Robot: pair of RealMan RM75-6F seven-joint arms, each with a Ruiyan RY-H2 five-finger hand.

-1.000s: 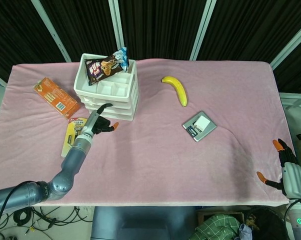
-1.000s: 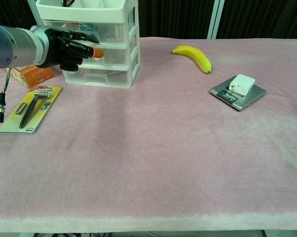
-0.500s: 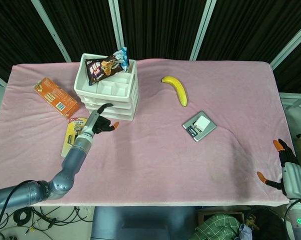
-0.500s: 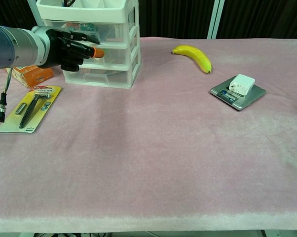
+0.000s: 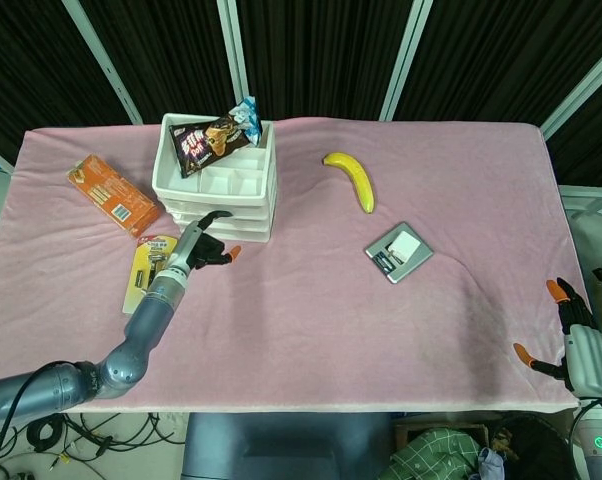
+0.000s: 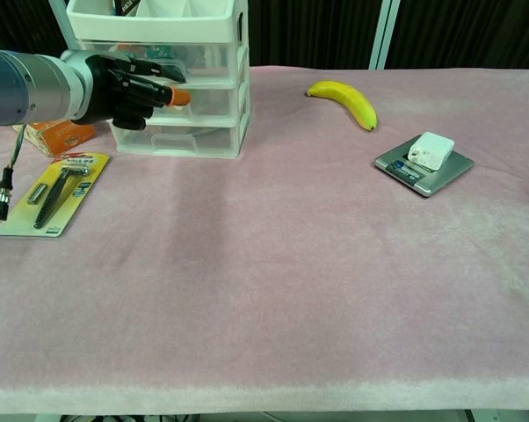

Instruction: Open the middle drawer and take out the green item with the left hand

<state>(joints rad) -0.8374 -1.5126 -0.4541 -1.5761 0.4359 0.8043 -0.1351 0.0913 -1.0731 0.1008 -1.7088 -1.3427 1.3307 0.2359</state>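
The white drawer unit (image 5: 224, 190) (image 6: 213, 105) stands at the table's back left with all its clear drawers closed. A teal-green item (image 6: 155, 53) shows through an upper drawer front, partly hidden by my left hand. That left hand (image 5: 205, 246) (image 6: 128, 89) is against the front of the middle drawer (image 6: 210, 97), with curled fingers and one orange-tipped finger pointing right. Its own bulk hides whether they hook the handle. My right hand (image 5: 573, 332) hangs off the table's front right corner, fingers spread and holding nothing.
A snack bag (image 5: 217, 133) lies in the unit's top tray. An orange box (image 5: 111, 194) and a carded razor pack (image 6: 54, 192) sit left of the unit. A banana (image 6: 344, 101) and a small scale (image 6: 423, 164) with a white block lie to the right.
My left hand has edged slightly right along the drawer fronts, and the drawer unit has shifted a little with it. The right hand has not moved.
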